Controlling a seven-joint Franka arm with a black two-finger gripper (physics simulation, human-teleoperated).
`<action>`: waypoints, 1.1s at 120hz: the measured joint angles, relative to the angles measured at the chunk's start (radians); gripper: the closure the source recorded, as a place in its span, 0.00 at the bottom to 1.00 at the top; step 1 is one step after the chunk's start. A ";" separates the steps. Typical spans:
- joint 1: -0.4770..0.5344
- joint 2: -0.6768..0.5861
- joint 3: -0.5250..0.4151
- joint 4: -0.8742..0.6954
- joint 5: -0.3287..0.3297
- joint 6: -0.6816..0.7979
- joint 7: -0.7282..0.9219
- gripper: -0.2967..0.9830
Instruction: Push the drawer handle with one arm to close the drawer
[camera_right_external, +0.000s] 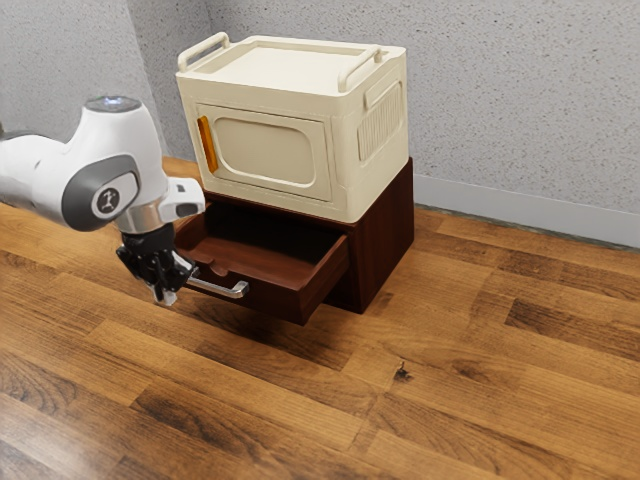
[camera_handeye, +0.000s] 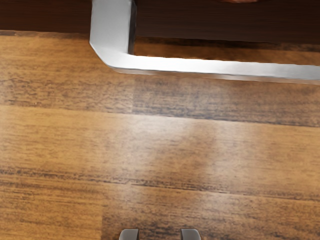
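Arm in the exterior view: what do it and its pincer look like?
Arm: rounded white shell, dark grey panel, round badge, silvery collar, grey cap with bluish light. Pincer: black body, light grey fingertips.

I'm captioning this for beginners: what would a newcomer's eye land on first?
Probably the cream cabinet with its orange handle, sitting on a dark brown unit. Next, the unit's open drawer, its silver handle near the gripper at the exterior view's left.

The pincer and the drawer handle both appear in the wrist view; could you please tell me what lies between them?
In the wrist view, the stretch between pincer and handle is bare, with wooden floor below.
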 joint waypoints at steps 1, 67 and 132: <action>0.000 0.005 0.000 0.000 0.000 0.005 0.000 0.75; -0.010 0.201 0.000 0.084 0.001 0.188 0.037 0.84; -0.049 0.424 0.000 0.318 0.005 0.215 0.073 0.85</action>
